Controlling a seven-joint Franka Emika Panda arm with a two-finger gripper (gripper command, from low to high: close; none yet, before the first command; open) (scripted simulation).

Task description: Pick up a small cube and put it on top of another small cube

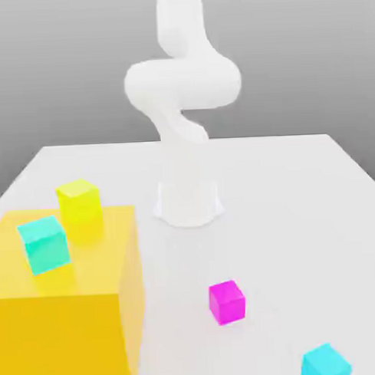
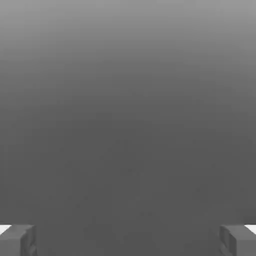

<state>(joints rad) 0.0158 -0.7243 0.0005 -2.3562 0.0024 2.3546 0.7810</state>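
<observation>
Wide apart, the gripper's (image 2: pixel 128 241) fingers have nothing between them. Magenta cube (image 1: pixel 227 302): on the table (image 1: pixel 267 187), nearer the exterior view's right than the big yellow-orange block (image 1: pixel 59 334). Turquoise (image 1: pixel 45 245) and yellow (image 1: pixel 79 201) cubes sit on that block, its bottom cut off. Blue cube (image 1: pixel 326 362): partly cropped.

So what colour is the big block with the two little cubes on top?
Orange-yellow; it shows best in the exterior view.
</observation>
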